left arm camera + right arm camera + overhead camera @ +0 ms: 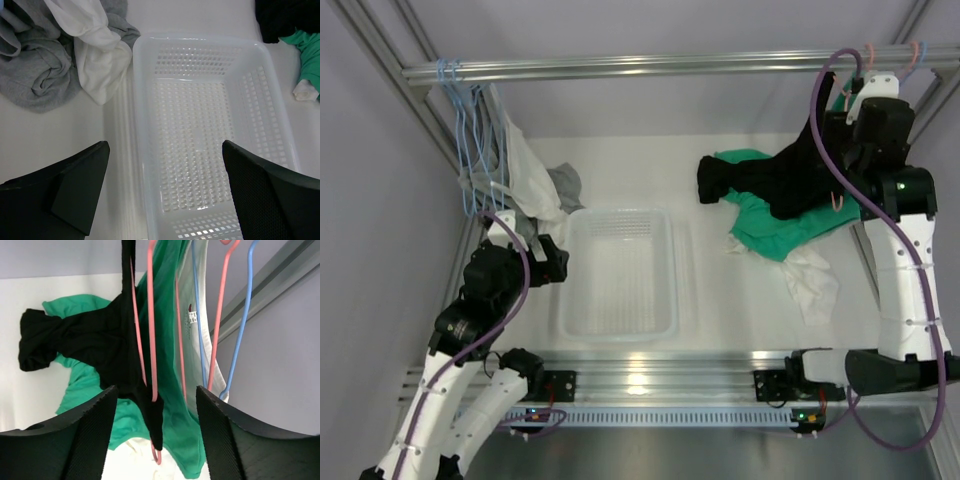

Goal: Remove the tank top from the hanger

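A black tank top (95, 345) hangs on a pink hanger (151, 340) from the rail at the back right, its lower part draped over the table (780, 180). My right gripper (156, 392) is open, with the hanger's lower end and the black strap between its jaws, not gripped. In the top view this gripper (835, 110) is up by the rail. A green top (170, 315) hangs just behind the black one. My left gripper (165, 150) is open and empty above the near left part of a basket, and it also shows in the top view (558, 260).
A white plastic basket (567, 290) stands mid-table. Grey and white clothes (75, 55) hang from blue hangers (465, 130) at the back left. A white garment (815, 280) lies under the green one (770, 225). A blue hanger (240, 330) and another pink one hang at the right. An aluminium rail (650, 67) spans the back.
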Motion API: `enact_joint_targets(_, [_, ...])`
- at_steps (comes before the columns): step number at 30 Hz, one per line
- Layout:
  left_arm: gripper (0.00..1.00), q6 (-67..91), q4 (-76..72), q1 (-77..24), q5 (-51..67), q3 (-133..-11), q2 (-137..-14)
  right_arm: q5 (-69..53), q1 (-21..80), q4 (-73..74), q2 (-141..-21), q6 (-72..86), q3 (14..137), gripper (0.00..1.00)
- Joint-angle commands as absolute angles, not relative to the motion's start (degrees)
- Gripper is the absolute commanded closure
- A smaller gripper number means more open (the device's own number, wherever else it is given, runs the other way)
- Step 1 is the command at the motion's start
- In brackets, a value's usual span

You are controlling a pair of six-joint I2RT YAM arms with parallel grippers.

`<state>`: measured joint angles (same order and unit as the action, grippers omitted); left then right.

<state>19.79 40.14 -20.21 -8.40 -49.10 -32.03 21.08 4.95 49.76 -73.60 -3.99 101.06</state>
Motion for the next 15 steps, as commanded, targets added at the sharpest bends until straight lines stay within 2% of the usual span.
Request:
enact_joint_targets(1, [0.01,19.8,36.8,-21.2,-8.2,-48.8,-32.3,18.4,2.2,51.2,-75.1,-5.9,103.5,0.39])
enact_joint_targets(6, [0.01,19.5,36.9,-22.2,-8.0,-48.9,-32.3,15.2,-1.1,49.1,-78.5,-6.7,102.5,0.44])
enact_joint_targets(11, [0.01,19.2,36.9,-23.0,-7.5,-48.9,-32.4,10.1,-3.5,46.3,-79.9,-7.0,100.4,0.64])
enact_joint_targets(12, [0.01,19.2,36.9,-23.1,-7.4,-48.9,-32.3,9.3,-3.8,45.6,-79.6,-6.8,99.9,0.72])
enact_joint_targets(15, [0.01,19.2,36.8,-23.1,-7.0,-48.9,-32.5,5.0,-5.4,41.9,-77.9,-5.6,97.1,0.76])
